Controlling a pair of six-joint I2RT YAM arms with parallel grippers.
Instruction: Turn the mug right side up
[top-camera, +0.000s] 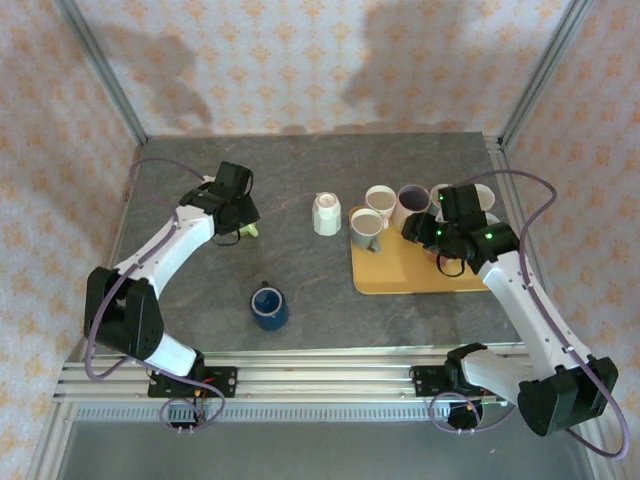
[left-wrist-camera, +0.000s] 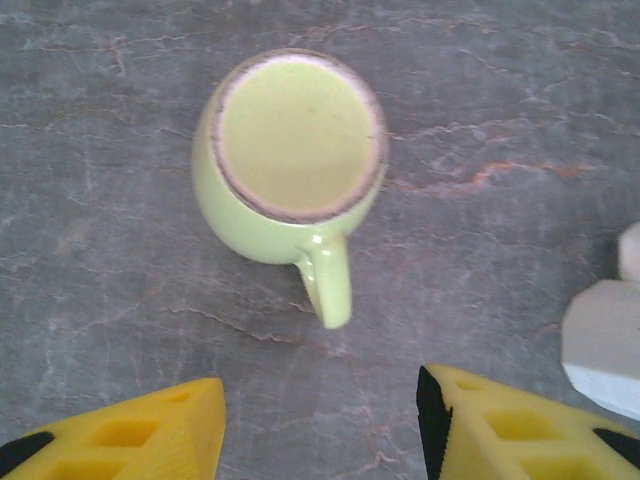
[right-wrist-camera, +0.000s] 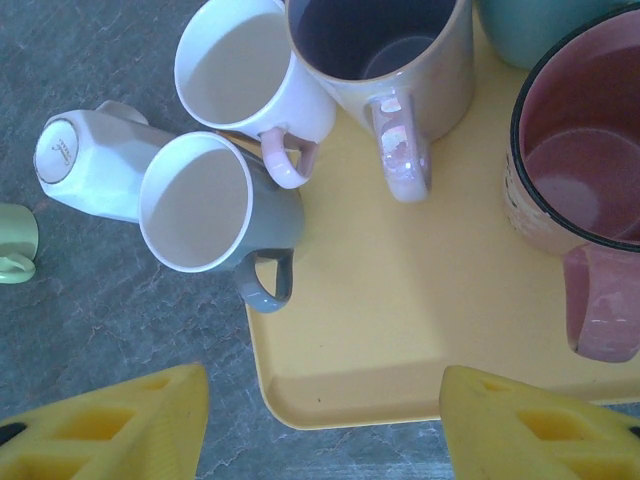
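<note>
A pale green mug (left-wrist-camera: 290, 160) stands upside down on the grey stone table, its flat base with a brownish ring facing up and its handle pointing toward my left gripper (left-wrist-camera: 320, 400). That gripper hangs just above and behind the mug, open, with nothing between its yellow fingers (left-wrist-camera: 150, 430). In the top view the left gripper (top-camera: 238, 212) covers most of the green mug (top-camera: 255, 231). My right gripper (right-wrist-camera: 325, 400) hovers open over the yellow tray (right-wrist-camera: 400, 340), holding nothing.
A white mug (top-camera: 327, 214) stands base up between the two arms. A blue mug (top-camera: 268, 305) sits upright near the front. The yellow tray (top-camera: 410, 275) carries several upright mugs, among them a grey one (right-wrist-camera: 215, 205) and a pink one (right-wrist-camera: 580, 170).
</note>
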